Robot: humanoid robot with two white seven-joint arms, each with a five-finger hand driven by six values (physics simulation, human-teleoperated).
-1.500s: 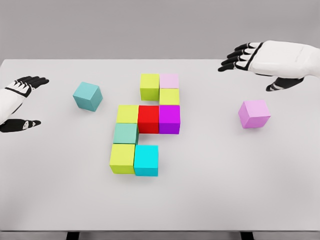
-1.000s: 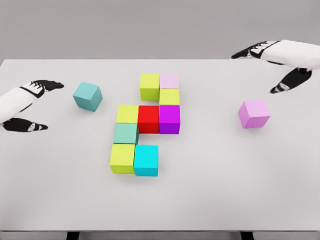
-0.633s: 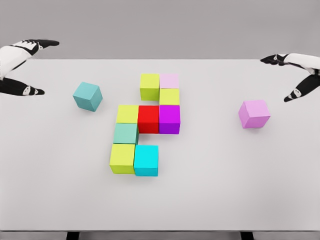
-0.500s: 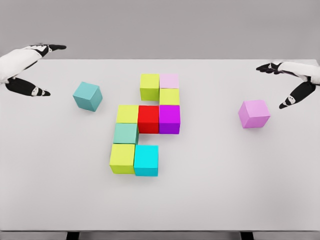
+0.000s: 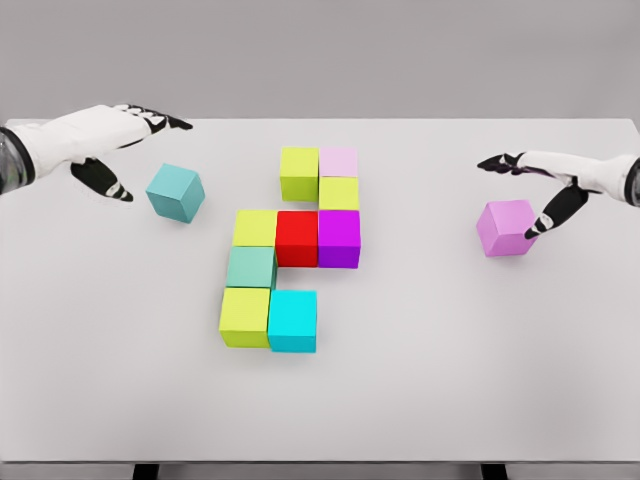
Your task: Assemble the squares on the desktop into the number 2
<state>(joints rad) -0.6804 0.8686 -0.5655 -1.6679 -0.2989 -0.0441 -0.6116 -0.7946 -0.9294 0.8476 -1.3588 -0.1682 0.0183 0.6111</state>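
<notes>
both arms cut off at picture edges; table [image 5: 420,400] legs mostly cropped at bottom.

Block cluster [image 5: 290,250] mid-table; lone blocks left [image 5: 175,192], right [image 5: 507,228]

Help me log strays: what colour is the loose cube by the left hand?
Teal cube, head view.

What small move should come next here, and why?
Probably the right hand should close on the lilac cube: its open fingers already bracket it. The cube stands apart from the cluster, whose bottom row ends at the cyan cube. The left hand likewise hovers by the teal cube.
</notes>
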